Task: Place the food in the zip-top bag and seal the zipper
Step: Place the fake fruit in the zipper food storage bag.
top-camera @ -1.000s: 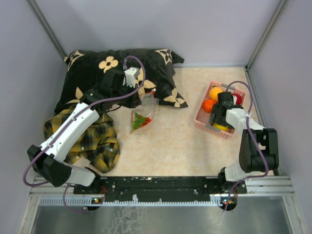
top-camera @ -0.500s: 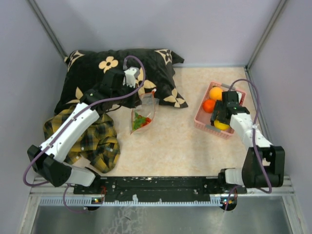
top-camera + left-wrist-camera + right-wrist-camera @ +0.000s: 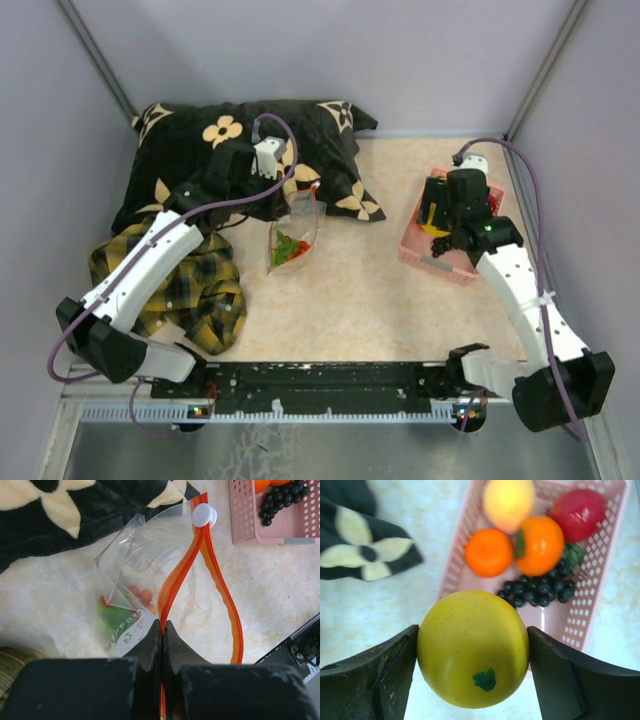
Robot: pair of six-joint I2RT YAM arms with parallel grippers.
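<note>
The clear zip-top bag (image 3: 293, 232) hangs open over the table, with a green piece and small red bits (image 3: 117, 617) inside. My left gripper (image 3: 290, 192) is shut on its red-orange zipper strip (image 3: 172, 580) and holds the mouth up; a white slider (image 3: 204, 515) sits at the strip's far end. My right gripper (image 3: 437, 222) is shut on the yellow lemon (image 3: 473, 647), above the pink basket's (image 3: 440, 262) left edge. The basket (image 3: 600, 580) holds two oranges (image 3: 488, 552), a pale yellow fruit (image 3: 508, 500), a red apple (image 3: 578, 512) and dark grapes (image 3: 540, 590).
A black pillow with cream flowers (image 3: 240, 150) lies at the back left, right behind the bag. A yellow-black plaid cloth (image 3: 190, 290) lies at the left under my left arm. Grey walls close in the sides and back.
My right gripper has lifted the lemon out of the basket and moved up and slightly left. The left gripper and the bag have not moved.
</note>
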